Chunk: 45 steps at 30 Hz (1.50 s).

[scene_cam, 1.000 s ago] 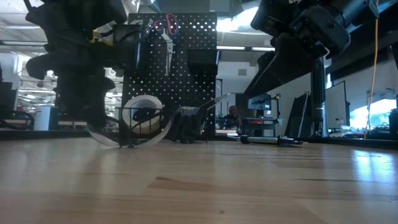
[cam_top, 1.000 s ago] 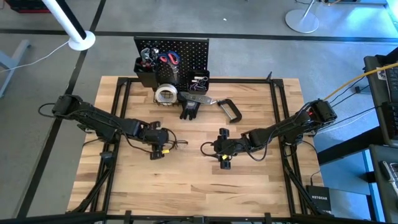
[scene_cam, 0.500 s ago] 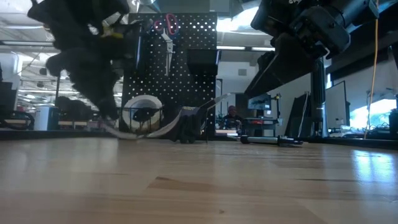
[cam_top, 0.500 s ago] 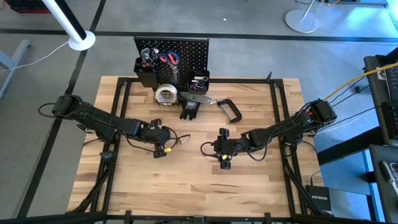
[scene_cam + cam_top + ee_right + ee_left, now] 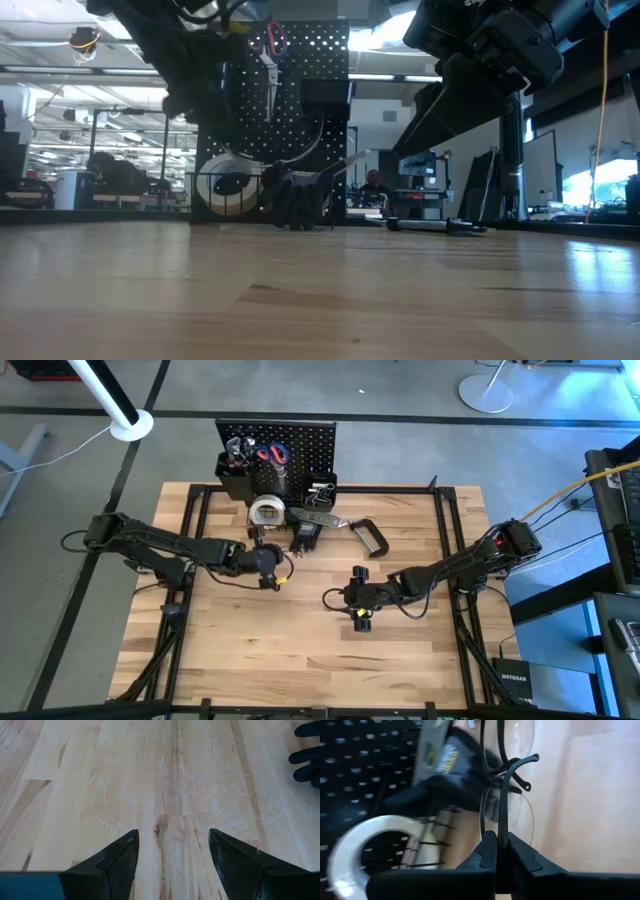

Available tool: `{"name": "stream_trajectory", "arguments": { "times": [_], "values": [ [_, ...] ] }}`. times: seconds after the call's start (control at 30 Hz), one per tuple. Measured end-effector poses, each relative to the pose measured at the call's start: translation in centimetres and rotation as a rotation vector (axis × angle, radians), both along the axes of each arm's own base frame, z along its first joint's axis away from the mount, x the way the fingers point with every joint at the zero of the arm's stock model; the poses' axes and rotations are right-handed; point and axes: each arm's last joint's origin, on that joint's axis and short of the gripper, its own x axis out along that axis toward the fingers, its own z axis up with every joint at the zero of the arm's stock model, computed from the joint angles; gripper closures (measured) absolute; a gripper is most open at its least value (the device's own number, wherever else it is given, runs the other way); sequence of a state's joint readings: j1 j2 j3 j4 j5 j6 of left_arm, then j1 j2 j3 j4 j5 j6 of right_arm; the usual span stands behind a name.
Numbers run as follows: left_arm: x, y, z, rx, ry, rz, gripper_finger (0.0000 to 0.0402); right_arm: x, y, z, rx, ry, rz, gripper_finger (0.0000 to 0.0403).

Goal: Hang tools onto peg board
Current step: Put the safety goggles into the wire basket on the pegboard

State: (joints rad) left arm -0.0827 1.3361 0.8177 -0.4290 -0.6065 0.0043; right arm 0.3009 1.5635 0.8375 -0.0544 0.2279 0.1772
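While the right gripper (image 5: 357, 622) waits at worktop centre, unchanged from the earlier frame, the high view shows the left gripper (image 5: 283, 560) has advanced toward 12 o'clock, near the black gloves (image 5: 305, 536) and tape roll (image 5: 266, 512) before the peg board (image 5: 300, 445).

Low view: the left arm, formerly low over the worktop (image 5: 320, 300), is now raised in front of the peg board (image 5: 300, 90); the tape roll (image 5: 228, 183) and gloves (image 5: 295, 200) are unmoved.

Left wrist view: the fingers (image 5: 487, 851), pressed together, pinch a temple arm of the safety glasses (image 5: 507, 800).

Right wrist view: the fingers (image 5: 120, 857) stand spread above bare wood.
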Motion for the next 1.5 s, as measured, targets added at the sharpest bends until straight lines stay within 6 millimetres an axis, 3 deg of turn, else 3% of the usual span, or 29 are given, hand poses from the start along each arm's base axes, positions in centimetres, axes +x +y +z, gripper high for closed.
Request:
{"name": "stream_trajectory", "arguments": {
  "times": [0.2, 0.57, 1.5],
  "values": [
    [0.3, 2.0, 0.3, 0.061, 0.005, 0.020, 0.0391, 0.0, 0.0, 0.0, 0.000, 0.000, 0.000, 0.0162],
    [0.7, 3.9, 0.9, 0.171, 0.019, 0.012, 0.0390, 0.0, 0.0, 0.0, -0.001, -0.001, 0.001, 0.0162],
    [1.3, 5.4, 0.7, 0.296, 0.082, 0.002, 0.0393, 0.0, 0.0, 0.0, -0.002, -0.002, 0.002, 0.0162]
  ]
}}
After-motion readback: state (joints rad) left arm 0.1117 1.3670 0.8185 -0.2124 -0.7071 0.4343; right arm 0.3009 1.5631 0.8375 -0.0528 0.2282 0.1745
